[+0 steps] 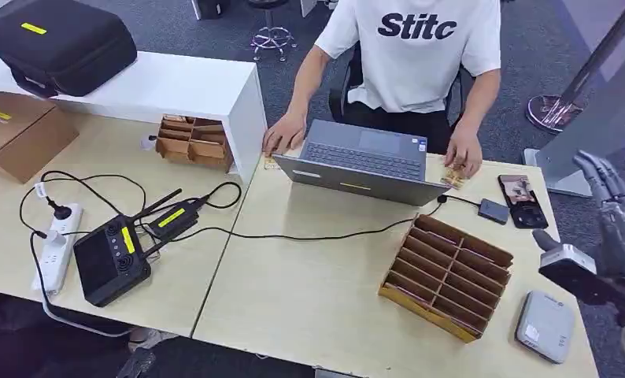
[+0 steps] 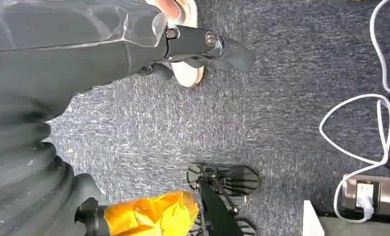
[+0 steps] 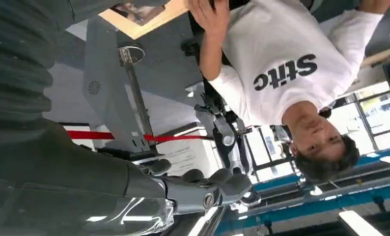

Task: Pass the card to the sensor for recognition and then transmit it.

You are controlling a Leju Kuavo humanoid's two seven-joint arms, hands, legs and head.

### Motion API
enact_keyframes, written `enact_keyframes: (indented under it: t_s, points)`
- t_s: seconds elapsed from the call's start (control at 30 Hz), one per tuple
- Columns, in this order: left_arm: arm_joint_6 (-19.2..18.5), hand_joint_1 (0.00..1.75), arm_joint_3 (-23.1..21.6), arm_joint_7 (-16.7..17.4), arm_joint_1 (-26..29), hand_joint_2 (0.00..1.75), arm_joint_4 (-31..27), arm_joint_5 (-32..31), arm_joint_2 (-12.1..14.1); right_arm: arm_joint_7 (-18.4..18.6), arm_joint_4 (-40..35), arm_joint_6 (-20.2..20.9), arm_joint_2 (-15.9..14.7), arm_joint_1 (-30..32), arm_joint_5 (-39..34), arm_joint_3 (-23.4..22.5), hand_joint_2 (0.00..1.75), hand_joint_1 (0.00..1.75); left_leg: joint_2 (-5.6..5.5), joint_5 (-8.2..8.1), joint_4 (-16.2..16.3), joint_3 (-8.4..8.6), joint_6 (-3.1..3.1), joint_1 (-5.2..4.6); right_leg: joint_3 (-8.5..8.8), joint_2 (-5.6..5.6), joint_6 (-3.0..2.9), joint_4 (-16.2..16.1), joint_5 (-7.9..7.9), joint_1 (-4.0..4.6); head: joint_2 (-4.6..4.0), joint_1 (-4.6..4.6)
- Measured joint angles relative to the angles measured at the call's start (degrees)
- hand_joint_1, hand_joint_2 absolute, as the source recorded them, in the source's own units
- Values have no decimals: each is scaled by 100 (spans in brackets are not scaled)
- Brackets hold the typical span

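Note:
A flat grey-white sensor box point(image 1: 544, 325) lies at the table's near right corner. Left of it stands a slanted cardboard rack point(image 1: 447, 276) of narrow slots, with thin pinkish edges in its front slots. My right hand point(image 1: 620, 228) is raised beyond the table's right edge, above and right of the sensor, fingers spread upward and nothing in them. In the right wrist view its fingers point(image 3: 217, 189) reach out bare into the room. My left hand point(image 2: 203, 46) hangs over grey carpet, its fingers straight and holding nothing.
A person in a white T-shirt point(image 1: 419, 47) sits across the table with both hands beside a grey laptop point(image 1: 364, 161). A phone point(image 1: 522, 201) and a small dark box point(image 1: 493, 210) lie at the right. A black controller point(image 1: 112, 260), cables and a power strip point(image 1: 57, 244) lie left.

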Motion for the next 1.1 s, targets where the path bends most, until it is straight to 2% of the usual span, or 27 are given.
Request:
enact_keyframes:
  t_s: [0.47,0.67,1.1]
  points:
    - [-48,0,9,31,46,175,22,2,24,85,-166,151,-297,398,39,317,175,0,0,-4,0,-1,6,0,-1,0,-1,-1,-3,0,0,2]
    - [-48,0,11,31,64,175,22,-7,28,168,-338,345,-404,542,-110,363,175,0,0,-4,0,-1,6,0,0,-1,-1,0,-3,0,0,2]
    - [-66,0,11,68,56,175,24,-92,31,317,-308,603,-341,530,-186,745,175,0,1,-4,-2,-1,6,0,1,-1,-2,0,-4,0,0,2]
